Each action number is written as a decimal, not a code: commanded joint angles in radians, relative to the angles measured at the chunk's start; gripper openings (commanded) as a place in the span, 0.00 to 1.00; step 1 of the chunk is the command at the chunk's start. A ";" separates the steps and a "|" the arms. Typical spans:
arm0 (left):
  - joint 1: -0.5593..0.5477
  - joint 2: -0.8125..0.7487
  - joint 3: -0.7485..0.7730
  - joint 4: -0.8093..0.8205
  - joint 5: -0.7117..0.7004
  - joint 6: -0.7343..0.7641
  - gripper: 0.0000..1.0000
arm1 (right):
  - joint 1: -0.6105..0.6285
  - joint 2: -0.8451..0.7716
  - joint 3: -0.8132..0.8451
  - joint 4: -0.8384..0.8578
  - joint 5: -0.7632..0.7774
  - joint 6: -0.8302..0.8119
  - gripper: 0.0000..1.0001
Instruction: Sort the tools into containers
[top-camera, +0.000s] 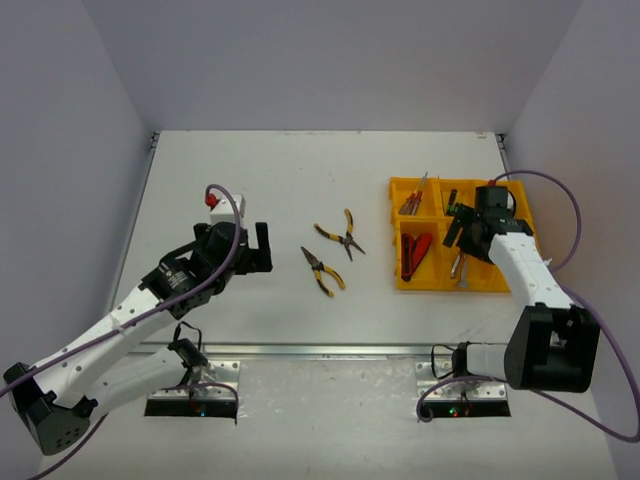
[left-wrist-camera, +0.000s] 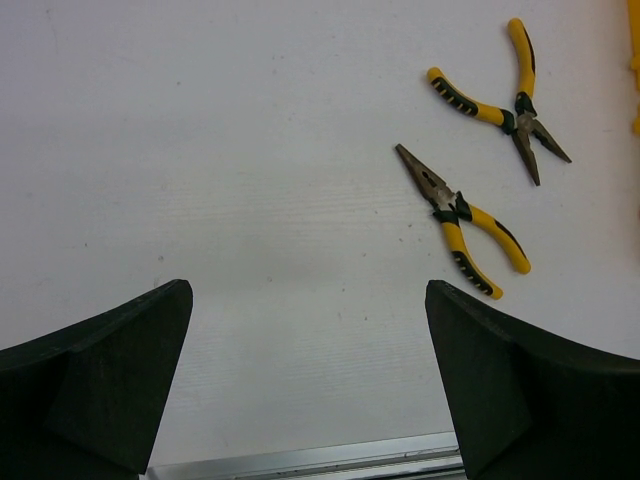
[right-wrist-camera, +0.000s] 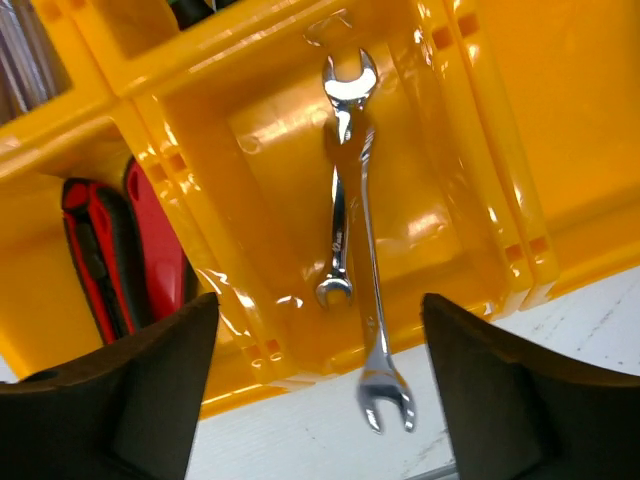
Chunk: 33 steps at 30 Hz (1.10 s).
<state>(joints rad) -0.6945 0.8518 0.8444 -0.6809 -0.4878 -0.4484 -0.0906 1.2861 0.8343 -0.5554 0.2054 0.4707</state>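
Right now the yellow tray sits beside the right edge of the table, about midway between its near and far edges, and most of the tools lie inside it. Two silver wrenches share the middle compartment of the near row. The short wrench lies wholly within the compartment. The long wrench overlaps it near its far end, and its open near end pokes out over the tray's near wall, above the white surface. In the neighbouring near-row compartment, the one closest to the table's centre, lie the red-black utility knives. Red-handled screwdrivers rest in the far-row compartment just behind the knives. The right gripper hangs over the wrench compartment with its jaws spread wide and holds nothing; in the wrist view one finger stands to each side of the wrenches. Outside the tray, two yellow-black pliers lie around the middle of the table, near each other but not touching. The far pliers have their handles splayed. The near pliers lie closer to the near edge, nose pointing toward the far left corner. The left gripper hovers above bare table on the left half, well apart from both pliers, its jaws wide apart and empty.
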 joint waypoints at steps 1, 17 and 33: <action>-0.003 0.006 0.011 0.027 -0.017 0.005 1.00 | -0.007 -0.018 0.080 0.017 0.002 -0.002 0.85; 0.052 -0.131 0.024 -0.053 -0.258 -0.127 1.00 | 0.701 0.153 0.248 0.140 -0.215 -0.198 0.85; 0.068 -0.086 0.013 -0.016 -0.187 -0.079 1.00 | 0.856 0.667 0.553 0.028 -0.193 -0.236 0.52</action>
<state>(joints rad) -0.6422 0.7631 0.8451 -0.7437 -0.6989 -0.5512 0.7491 1.9305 1.3420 -0.5281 0.0420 0.2436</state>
